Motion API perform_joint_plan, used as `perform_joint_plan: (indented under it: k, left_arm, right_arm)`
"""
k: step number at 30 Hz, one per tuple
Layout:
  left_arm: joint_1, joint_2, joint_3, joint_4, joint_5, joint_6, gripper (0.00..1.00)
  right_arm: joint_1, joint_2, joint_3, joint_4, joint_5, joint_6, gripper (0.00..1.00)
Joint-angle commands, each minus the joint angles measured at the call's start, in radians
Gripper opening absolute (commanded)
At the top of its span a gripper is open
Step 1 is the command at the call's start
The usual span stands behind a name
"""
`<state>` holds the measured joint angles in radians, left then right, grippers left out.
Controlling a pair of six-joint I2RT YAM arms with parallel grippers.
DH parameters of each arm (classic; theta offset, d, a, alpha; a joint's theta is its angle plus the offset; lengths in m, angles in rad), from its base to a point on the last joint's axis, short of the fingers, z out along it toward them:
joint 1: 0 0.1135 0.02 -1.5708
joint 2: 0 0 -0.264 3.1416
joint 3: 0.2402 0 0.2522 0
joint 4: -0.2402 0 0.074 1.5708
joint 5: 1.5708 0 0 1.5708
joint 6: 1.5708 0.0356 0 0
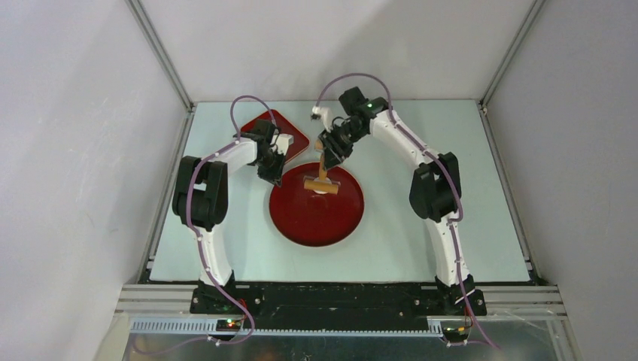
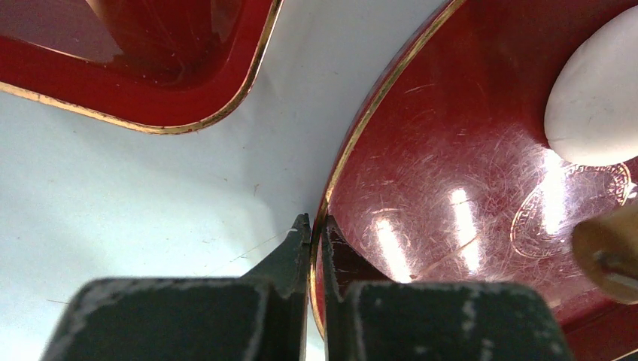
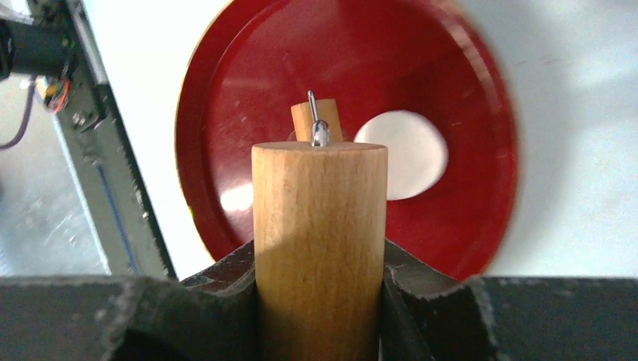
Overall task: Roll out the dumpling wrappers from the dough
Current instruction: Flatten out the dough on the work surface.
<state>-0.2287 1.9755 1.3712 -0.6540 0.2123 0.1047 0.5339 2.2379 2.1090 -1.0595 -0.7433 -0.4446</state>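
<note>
Top external view: a pale tabletop point(image 1: 451, 226) carries a round red plate point(image 1: 316, 222) near its middle and a square red tray point(image 1: 299, 138) toward the far left corner. The left fingers point(image 2: 290, 252) are pinched together on the plate's gold rim, on its far-left side. The right fingers point(image 3: 226, 267) are clamped on a wooden roller point(image 3: 320, 218), whose head sits over the plate's far half, at the edge of a flat white dumpling wrapper point(image 3: 410, 154).

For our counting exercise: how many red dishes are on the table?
2. A round red plate sits mid-table; a square red tray lies beyond it, far left, partly hidden by the left arm.
</note>
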Motion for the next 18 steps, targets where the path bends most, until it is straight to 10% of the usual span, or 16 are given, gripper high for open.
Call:
perform_joint_plan:
  k: [1,18]
  left_arm:
    - [0.004,0.030,0.015,0.009,-0.034,-0.017,0.00]
    - [0.004,0.031,0.017,0.008,-0.037,-0.018,0.00]
  right_arm:
    - [-0.041,-0.005,0.138,0.044,0.051,0.032,0.00]
    - [-0.020,0.099,0.056,0.020,0.058,-0.059,0.00]
